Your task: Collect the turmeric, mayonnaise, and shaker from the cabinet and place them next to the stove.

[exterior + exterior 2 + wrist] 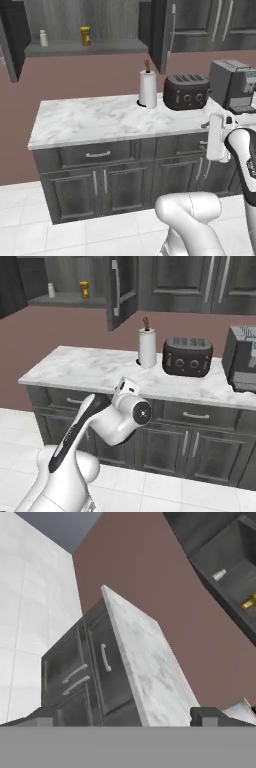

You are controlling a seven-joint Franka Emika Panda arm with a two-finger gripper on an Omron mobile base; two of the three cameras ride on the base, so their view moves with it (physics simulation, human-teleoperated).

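The cabinet (80, 48) on the wall stands open, its door (120, 291) swung out towards me. On its shelf are the pale shaker (43, 38) at the left and the yellow-lidded turmeric (85, 35) to its right. Both also show in the right base view, the shaker (51, 290) and turmeric (84, 289), and in the hand view, the shaker (219, 574) and turmeric (248, 603). The mayonnaise and the stove are out of view. My gripper (125, 719) is open and empty, low in front of the counter edge, far below the shelf.
On the marble counter (85, 122) stand a paper towel roll (147, 89), a dark toaster (186, 91) and a grey coffee machine (232, 85). Dark drawers and doors (97, 175) run below it. The open cabinet door (162, 35) juts out above the roll.
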